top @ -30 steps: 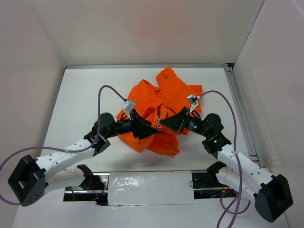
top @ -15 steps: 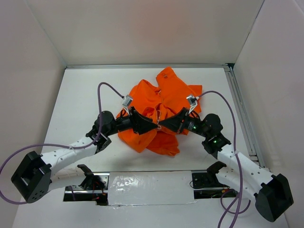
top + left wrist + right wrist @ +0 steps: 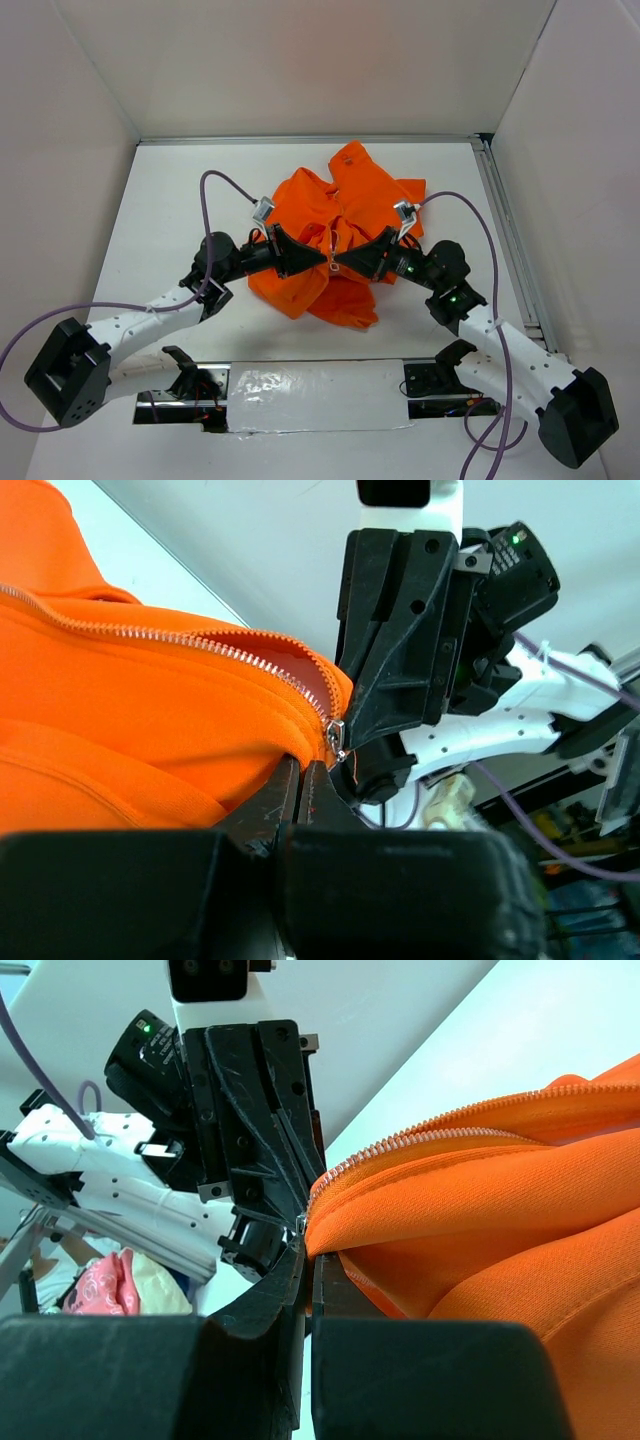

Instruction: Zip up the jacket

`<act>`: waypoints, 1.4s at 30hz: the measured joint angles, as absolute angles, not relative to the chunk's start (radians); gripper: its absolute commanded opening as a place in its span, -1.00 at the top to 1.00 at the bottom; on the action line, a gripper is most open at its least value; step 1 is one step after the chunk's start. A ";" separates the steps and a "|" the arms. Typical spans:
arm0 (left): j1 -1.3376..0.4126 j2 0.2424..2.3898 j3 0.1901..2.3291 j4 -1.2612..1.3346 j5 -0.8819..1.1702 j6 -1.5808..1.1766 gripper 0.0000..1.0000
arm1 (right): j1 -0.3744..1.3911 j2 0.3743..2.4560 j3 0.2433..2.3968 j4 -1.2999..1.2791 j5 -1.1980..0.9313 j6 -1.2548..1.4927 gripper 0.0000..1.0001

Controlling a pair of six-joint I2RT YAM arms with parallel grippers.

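**Item 1 — the jacket (image 3: 335, 235).** Bright orange fabric. You will find it bunched in a crumpled heap near the middle of the white surface (image 3: 180, 190), its front edge held up off it by the two arm tips. A pale zipper (image 3: 170, 635) runs along a folded front edge. In the right wrist view you can see two toothed rows spreading apart from their low end, so that stretch is not closed.

**Item 2 — zipper slider (image 3: 337, 738).** A small metal piece at the low end of the teeth. It sits between the two arm tips. The pictures are too coarse to show you whether both rows are seated in it.

**Item 3 — left end effector (image 3: 318, 262).** It reaches in from the left over the near part of the heap. Its fingers are pressed together, pinching the orange front edge just beside the slider. In its own wrist view, the other arm's black housing fills the space right behind the fabric.

**Item 4 — right end effector (image 3: 342, 264).** It reaches in from the right, its tip almost meeting the left one. Its fingers are clamped on the jacket's hem at the bottom of the toothed edge, with no gap visible between them.

**Item 5 — purple cables (image 3: 222, 188).** One loops from each wrist back along its white arm, arching above the surface on either side of the heap.
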State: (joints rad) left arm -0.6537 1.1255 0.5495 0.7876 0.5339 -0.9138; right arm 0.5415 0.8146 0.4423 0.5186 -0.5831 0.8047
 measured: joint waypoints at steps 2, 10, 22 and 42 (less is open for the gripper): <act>-0.653 1.126 0.550 0.790 0.539 -0.889 1.00 | 0.543 0.817 0.442 0.520 -0.576 0.810 1.00; -0.694 1.066 0.496 0.756 0.484 -0.744 1.00 | 0.545 0.826 0.457 0.434 -0.557 0.810 1.00; -0.722 1.015 0.464 0.656 0.424 -0.713 1.00 | 0.565 0.888 0.537 0.234 -0.600 0.701 0.54; -0.714 1.120 0.557 0.567 0.344 -0.891 1.00 | 0.593 0.781 0.490 0.129 -0.509 0.685 -0.99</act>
